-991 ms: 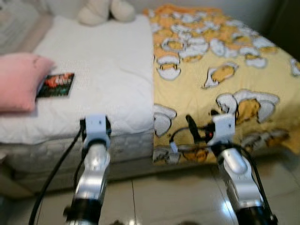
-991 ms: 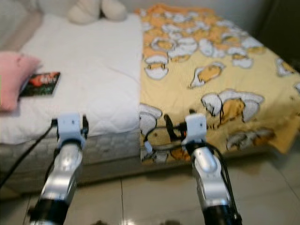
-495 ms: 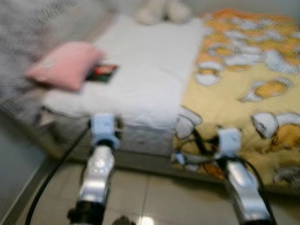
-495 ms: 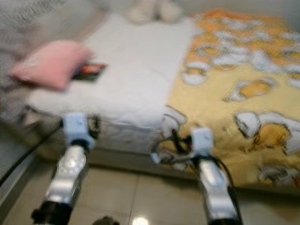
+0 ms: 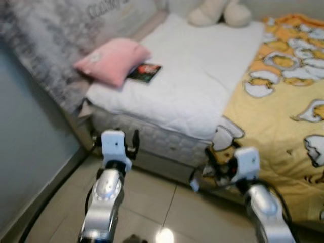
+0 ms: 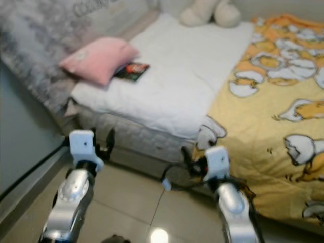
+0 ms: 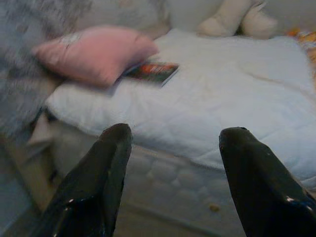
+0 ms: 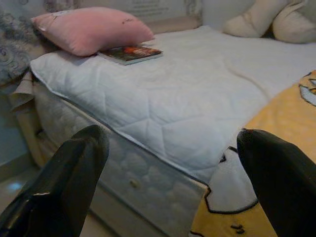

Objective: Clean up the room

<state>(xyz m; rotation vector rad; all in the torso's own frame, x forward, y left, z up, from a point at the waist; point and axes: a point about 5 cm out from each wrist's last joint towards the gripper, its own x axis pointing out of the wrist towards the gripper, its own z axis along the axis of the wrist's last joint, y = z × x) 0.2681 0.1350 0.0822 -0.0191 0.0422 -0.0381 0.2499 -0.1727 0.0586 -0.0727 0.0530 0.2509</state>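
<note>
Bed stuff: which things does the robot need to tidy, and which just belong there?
Probably to tidy:
book, right beside the pink pillow

Probably just there:
plush toy
yellow blanket
white mattress pad

Left gripper and right gripper are open.

pillow (image 5: 112, 59) pink | mattress pad (image 5: 192, 81) white quilted | blanket (image 5: 288, 101) yellow w/ egg print

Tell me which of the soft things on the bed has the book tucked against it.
The pink pillow, near the bed's left edge: the book lies right beside it. The cream plush toy sits far off at the head end.
</note>
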